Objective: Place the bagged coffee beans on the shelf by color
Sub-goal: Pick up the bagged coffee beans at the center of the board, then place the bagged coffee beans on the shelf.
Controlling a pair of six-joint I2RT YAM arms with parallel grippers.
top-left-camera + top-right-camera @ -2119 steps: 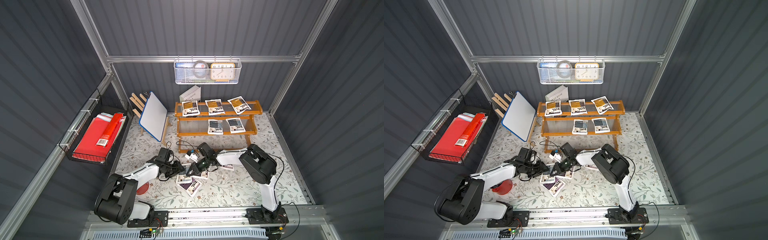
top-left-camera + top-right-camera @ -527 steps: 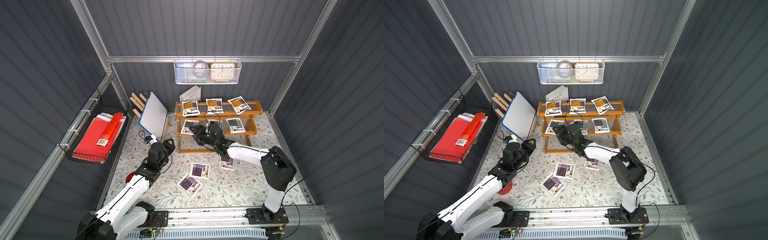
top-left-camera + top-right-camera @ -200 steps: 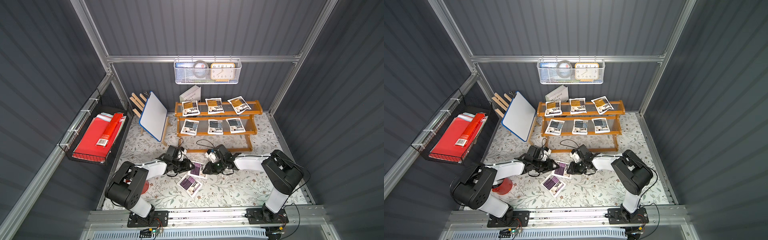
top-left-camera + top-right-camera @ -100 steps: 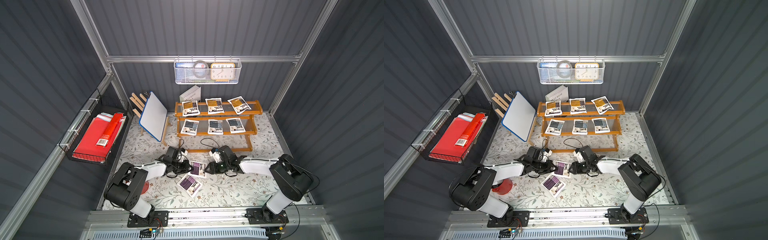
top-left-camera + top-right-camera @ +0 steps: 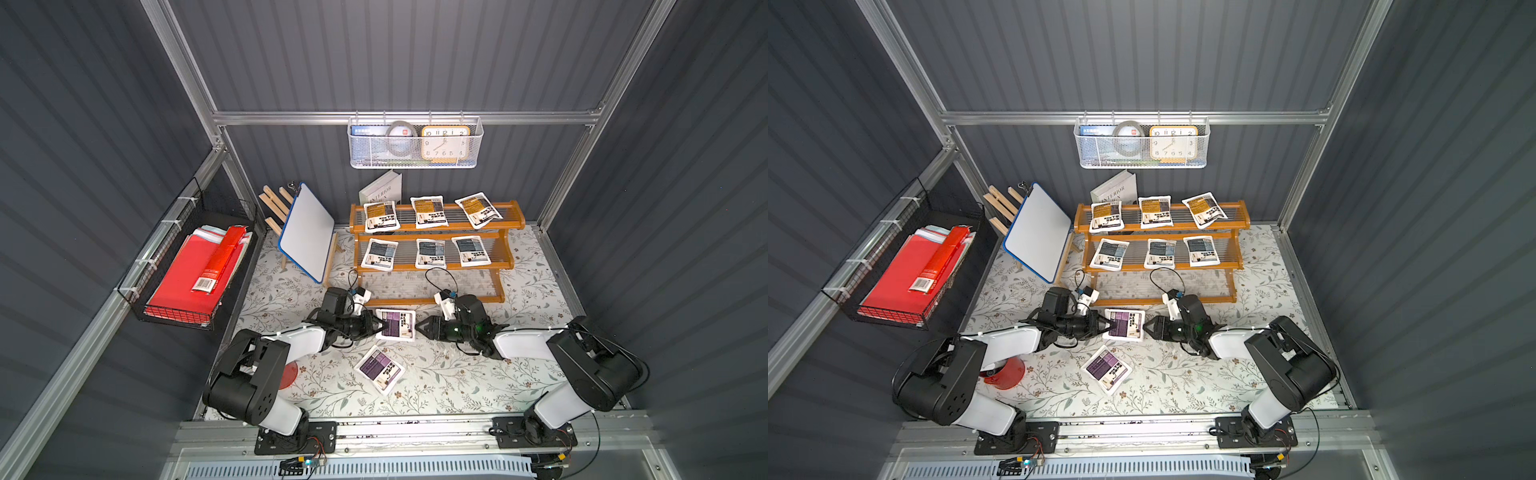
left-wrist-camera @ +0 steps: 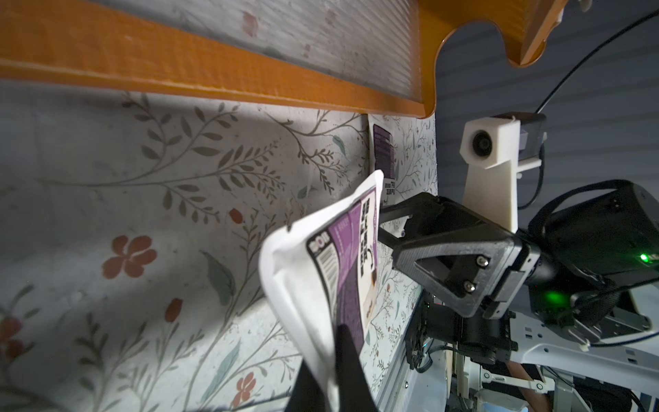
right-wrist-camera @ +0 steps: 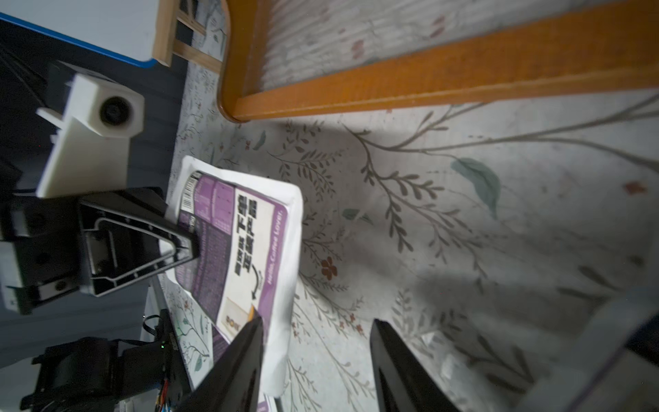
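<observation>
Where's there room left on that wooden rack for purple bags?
The bottom tier is bare end to end, between its orange rails. Three yellow pouches fill the top tier, three blue-grey ones the middle. Crowded just in front: left gripper and right gripper flank a purple pouch.

I see the floral-print tabletop (image 5: 457, 386) carrying an orange-brown wooden three-tier shelf (image 5: 432, 226) just beyond the left gripper (image 5: 379, 325) and right gripper (image 5: 417, 326). Three mustard-yellow-labelled white pouches (image 5: 430, 212) lie on its top tier and three blue-grey-labelled white pouches (image 5: 430, 253) on the middle. One purple-labelled white pouch (image 5: 380, 369) lies flat in front of the left gripper.

white arm links (image 5: 305, 338), black joints (image 5: 249, 388), white wrist cams (image 6: 488, 142), green leds (image 6: 552, 296)
</observation>
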